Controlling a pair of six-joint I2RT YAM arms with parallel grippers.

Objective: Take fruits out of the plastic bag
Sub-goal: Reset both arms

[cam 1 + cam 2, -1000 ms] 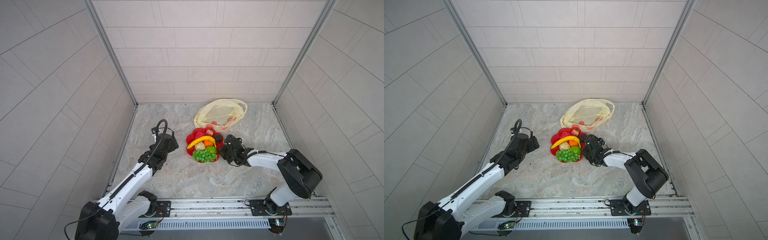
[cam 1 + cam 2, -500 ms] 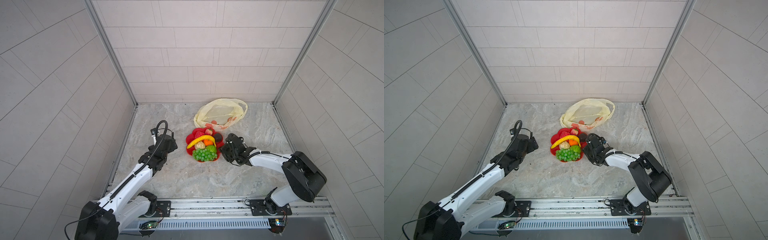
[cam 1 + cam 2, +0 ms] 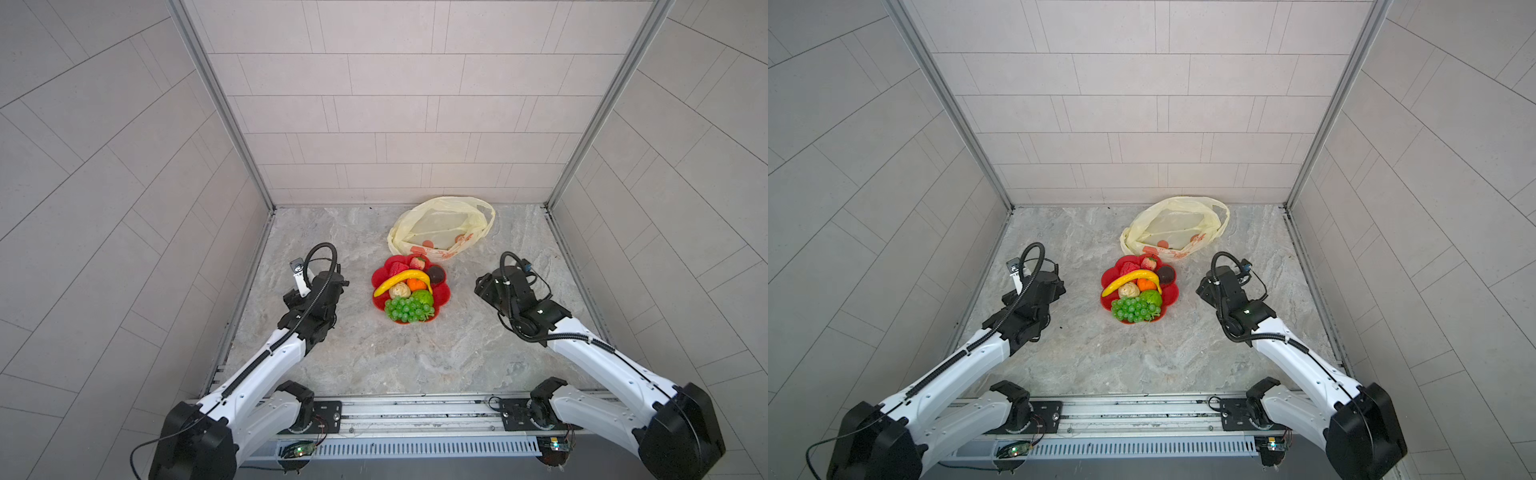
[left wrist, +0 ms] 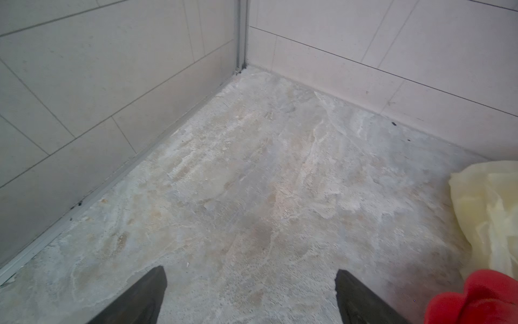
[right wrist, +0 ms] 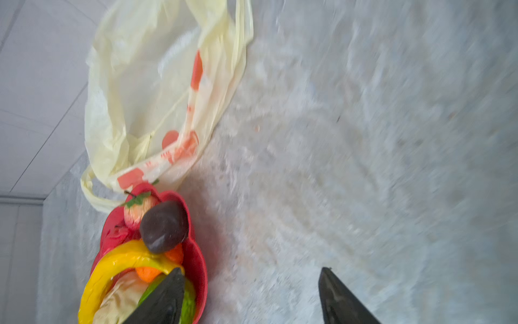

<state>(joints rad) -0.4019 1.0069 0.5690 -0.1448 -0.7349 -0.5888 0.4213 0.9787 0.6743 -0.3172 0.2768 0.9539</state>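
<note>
Right gripper [image 5: 251, 270] farther from fruits [image 5: 164, 227], blurry.

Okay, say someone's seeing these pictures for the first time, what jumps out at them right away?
The red flower-shaped dish mid-table, heaped with bright toy fruits under a yellow banana, grabs the eye first. Just behind it, toward the back wall, the pale-yellow plastic bag lies slack. Flanking the dish, the left end effector and right end effector are both open and empty.
</note>
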